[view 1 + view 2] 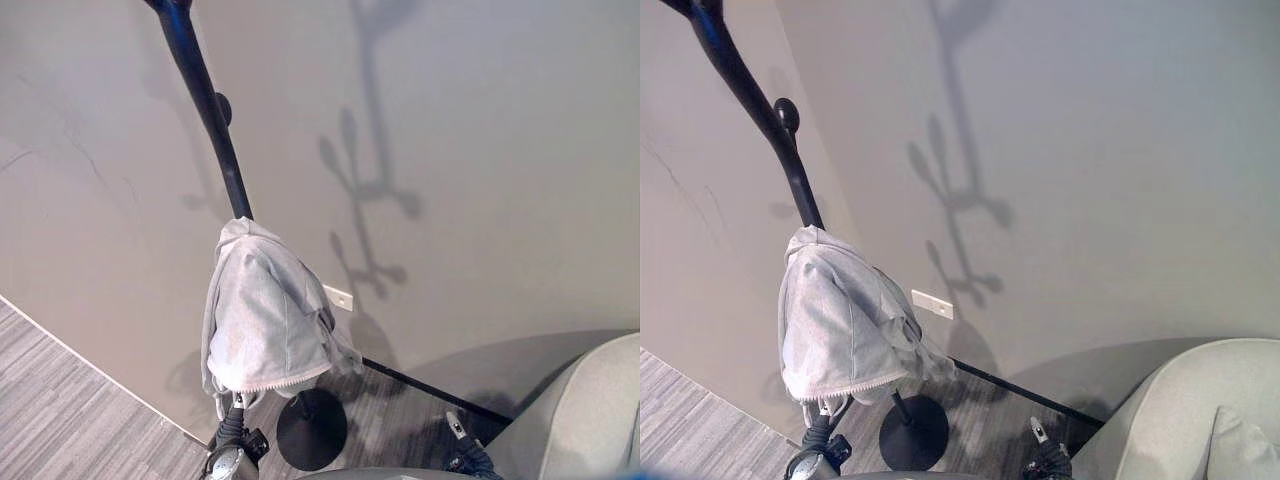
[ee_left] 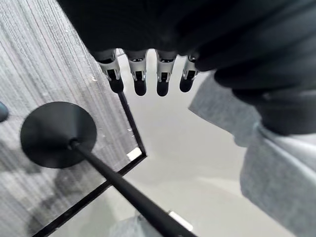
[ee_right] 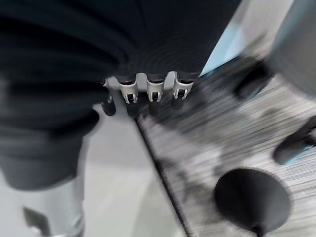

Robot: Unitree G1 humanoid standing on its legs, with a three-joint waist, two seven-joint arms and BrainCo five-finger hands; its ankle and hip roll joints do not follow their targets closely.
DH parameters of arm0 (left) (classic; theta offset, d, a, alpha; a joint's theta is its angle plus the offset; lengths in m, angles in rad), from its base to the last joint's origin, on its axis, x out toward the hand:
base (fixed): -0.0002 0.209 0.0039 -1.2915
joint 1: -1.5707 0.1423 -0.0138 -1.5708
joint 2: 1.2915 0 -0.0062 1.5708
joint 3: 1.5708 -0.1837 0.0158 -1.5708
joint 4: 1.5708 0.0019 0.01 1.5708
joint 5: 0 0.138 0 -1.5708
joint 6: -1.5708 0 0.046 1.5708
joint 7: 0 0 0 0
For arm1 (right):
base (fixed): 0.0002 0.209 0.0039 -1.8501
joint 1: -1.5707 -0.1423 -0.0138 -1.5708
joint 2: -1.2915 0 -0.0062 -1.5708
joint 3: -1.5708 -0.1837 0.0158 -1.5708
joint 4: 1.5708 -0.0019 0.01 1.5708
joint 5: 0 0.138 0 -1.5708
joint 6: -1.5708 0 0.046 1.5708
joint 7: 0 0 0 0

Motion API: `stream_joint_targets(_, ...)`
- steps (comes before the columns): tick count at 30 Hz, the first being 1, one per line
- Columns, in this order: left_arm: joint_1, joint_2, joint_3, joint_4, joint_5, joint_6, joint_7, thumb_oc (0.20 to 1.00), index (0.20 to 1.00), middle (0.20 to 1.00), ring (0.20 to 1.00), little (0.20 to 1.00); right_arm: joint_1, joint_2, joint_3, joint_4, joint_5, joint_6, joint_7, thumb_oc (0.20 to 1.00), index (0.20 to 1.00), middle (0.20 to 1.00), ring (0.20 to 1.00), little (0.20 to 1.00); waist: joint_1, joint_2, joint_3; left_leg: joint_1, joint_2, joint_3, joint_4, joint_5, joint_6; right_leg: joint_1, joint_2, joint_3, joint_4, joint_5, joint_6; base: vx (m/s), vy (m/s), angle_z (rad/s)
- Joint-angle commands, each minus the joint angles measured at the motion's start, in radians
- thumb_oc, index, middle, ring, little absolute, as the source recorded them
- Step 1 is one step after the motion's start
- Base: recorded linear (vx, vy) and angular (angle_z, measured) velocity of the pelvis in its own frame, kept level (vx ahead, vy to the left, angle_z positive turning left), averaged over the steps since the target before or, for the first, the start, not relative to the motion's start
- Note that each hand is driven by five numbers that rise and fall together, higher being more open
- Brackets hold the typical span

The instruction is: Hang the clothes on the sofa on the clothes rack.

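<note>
Grey carpeted floor (image 1: 70,420); black rack (image 1: 205,100) standing on round base (image 1: 312,428); sofa (image 1: 1180,420) apparently beside it.

- In our left wrist view, our left hand (image 2: 148,74) holds its silver fingers (image 2: 139,79) in a straight, relaxed row, dark tips apart, clasping nothing.
- Its dark ribbed cover fills the edge beside them, and its dark thumb stands apart from the row.
- In our right wrist view, our right hand (image 3: 148,84) likewise shows its fingers (image 3: 154,90) in an even, uncurled row below the dark cover, with nothing between them.
</note>
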Motion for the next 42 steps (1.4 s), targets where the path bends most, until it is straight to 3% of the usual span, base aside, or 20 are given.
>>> stream_joint_targets(1,-0.007,0.017,-0.003,0.112,0.02,0.034,-0.004,1.0,1.0,1.0,1.0,1.0,-0.029,0.026,-0.008,0.024,0.051,0.015,0.027,1.0,1.0,1.0,1.0,1.0,0.009,-0.041,0.019,-0.043,-0.007,-0.02,0.002,-0.006,-0.053,0.088,-0.03,-0.115,-0.022,0.108,0.046,-0.01,-0.003,0.19)
stream_joint_targets(5,-0.014,0.018,0.009,0.129,-0.016,0.04,-0.032,1.0,1.0,1.0,1.0,1.0,-0.051,0.018,-0.002,0.083,0.009,0.03,0.033,1.0,1.0,1.0,1.0,1.0,0.018,-0.043,0.02,-0.047,-0.007,-0.035,0.002,-0.002,-0.054,0.091,-0.026,-0.124,-0.023,0.095,0.041,-0.02,-0.009,0.09)
stream_joint_targets(10,0.001,0.021,0.062,0.164,-0.112,0.1,-0.161,1.0,1.0,1.0,1.0,1.0,-0.075,0.002,-0.014,0.153,-0.046,0.077,0.078,1.0,1.0,1.0,1.0,1.0,0.027,-0.041,0.02,-0.05,-0.005,-0.047,0.002,0.001,-0.054,0.092,-0.022,-0.133,-0.023,0.082,0.037,-0.02,-0.004,0.11)
stream_joint_targets(13,0.019,0.007,0.224,0.27,-0.307,0.155,-0.209,1.0,1.0,1.0,1.0,1.0,-0.086,0.007,-0.056,0.225,-0.037,0.127,0.105,1.0,1.0,1.0,1.0,1.0,0.041,-0.043,0.017,-0.048,-0.008,-0.058,0.002,0.0,-0.053,0.101,-0.019,-0.14,-0.032,0.075,0.035,0.0,-0.002,0.03)
stream_joint_targets(14,0.025,0.006,0.343,0.308,-0.41,0.151,-0.171,1.0,1.0,1.0,1.0,1.0,-0.083,0.015,-0.081,0.257,-0.026,0.154,0.102,1.0,1.0,1.0,1.0,1.0,0.058,-0.047,0.017,-0.047,-0.012,-0.066,0.002,-0.002,-0.052,0.108,-0.018,-0.142,-0.039,0.067,0.033,0.01,-0.003,0.07)
stream_joint_targets(16,0.029,0.011,0.366,0.31,-0.398,0.147,-0.157,1.0,1.0,1.0,1.0,1.0,-0.074,0.011,-0.086,0.268,-0.041,0.16,0.105,1.0,1.0,1.0,1.0,1.0,0.064,-0.048,0.02,-0.048,-0.014,-0.072,0.002,0.0,-0.053,0.112,-0.017,-0.148,-0.041,0.061,0.031,0.0,-0.003,0.11)
stream_joint_targets(35,0.025,0.013,0.28,0.356,-0.261,0.164,-0.167,1.0,1.0,1.0,1.0,1.0,-0.085,-0.011,-0.055,0.251,-0.131,0.141,0.098,1.0,1.0,1.0,1.0,1.0,0.045,-0.042,0.025,-0.051,-0.015,-0.079,0.002,0.003,-0.051,0.108,-0.016,-0.162,-0.038,0.058,0.024,0.0,0.0,0.02)
stream_joint_targets(38,0.014,0.035,0.183,0.31,-0.097,0.118,-0.14,1.0,1.0,1.0,1.0,1.0,-0.088,-0.017,-0.046,0.244,-0.146,0.122,0.09,1.0,1.0,1.0,1.0,1.0,0.038,-0.038,0.023,-0.051,-0.013,-0.077,0.002,0.002,-0.051,0.105,-0.018,-0.163,-0.039,0.059,0.025,0.0,0.0,0.0)
stream_joint_targets(42,-0.001,0.065,0.1,0.198,-0.003,0.067,-0.109,1.0,1.0,1.0,1.0,1.0,-0.085,-0.027,-0.037,0.231,-0.168,0.095,0.078,1.0,1.0,1.0,1.0,1.0,0.037,-0.035,0.025,-0.055,-0.013,-0.078,0.002,0.004,-0.052,0.102,-0.019,-0.166,-0.037,0.06,0.026,0.0,0.0,0.01)
